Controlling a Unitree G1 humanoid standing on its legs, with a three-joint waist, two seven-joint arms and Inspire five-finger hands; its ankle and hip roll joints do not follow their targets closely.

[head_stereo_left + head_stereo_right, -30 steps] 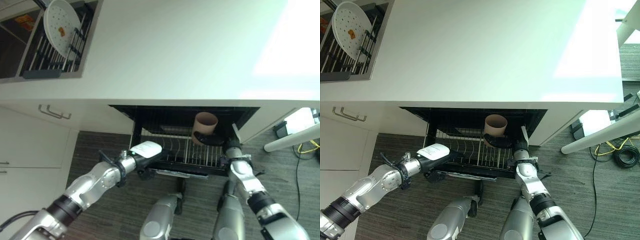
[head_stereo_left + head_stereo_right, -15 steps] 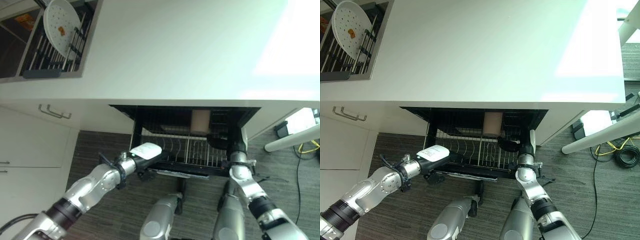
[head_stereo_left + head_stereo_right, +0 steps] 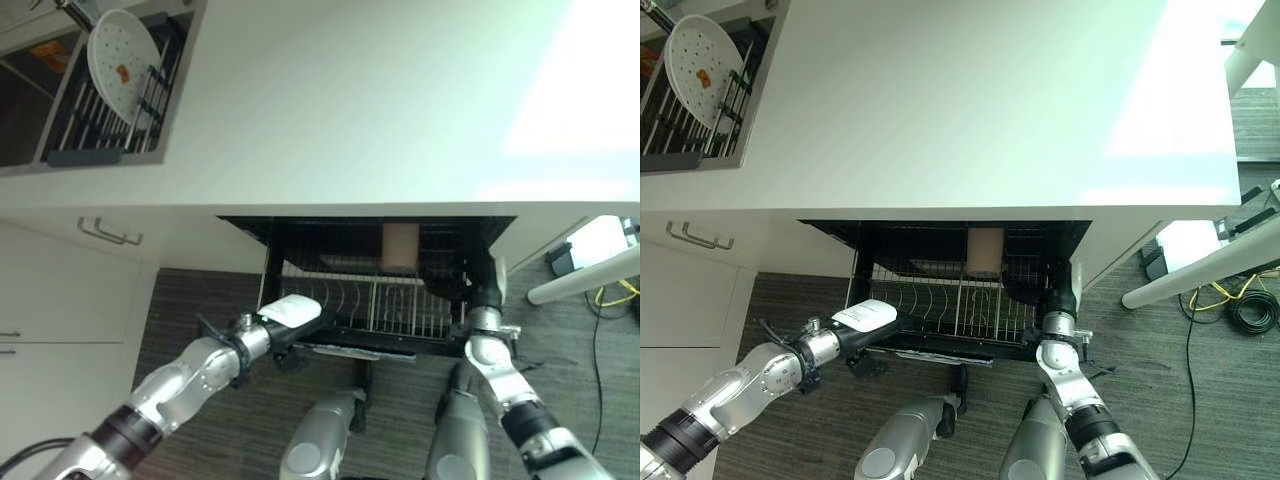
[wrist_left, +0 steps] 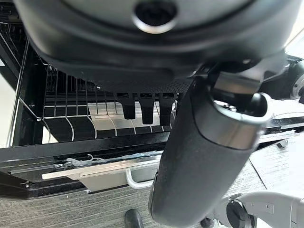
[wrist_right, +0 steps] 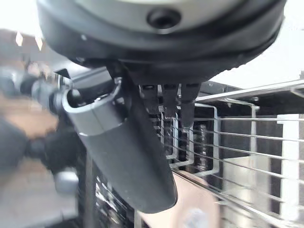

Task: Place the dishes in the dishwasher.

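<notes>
1. Left eye view. The brown cup [image 3: 400, 247] stands in the pulled-out dishwasher rack [image 3: 370, 305], at its rear edge and right of centre, under the counter [image 3: 350, 110]. The right hand [image 3: 455, 283] is at the rack's right end, just beside the cup and free of it. The left hand [image 3: 290, 312] rests at the rack's front left corner.
2. Right eye view. A white plate [image 3: 698, 57] leans in the sink rack [image 3: 680, 125] at the counter's far left corner, well apart from both hands. It lies on the left arm's side, so the left hand is judged the nearer for the next dish.
3. Left wrist view. The left hand [image 4: 142, 105] has relaxed fingers that hold nothing, above the rack's front rail.
4. Right wrist view. The right hand [image 5: 168, 100] is released, its fingers loose against the rack wires and its thumb clear; the cup cannot be told here.
</notes>
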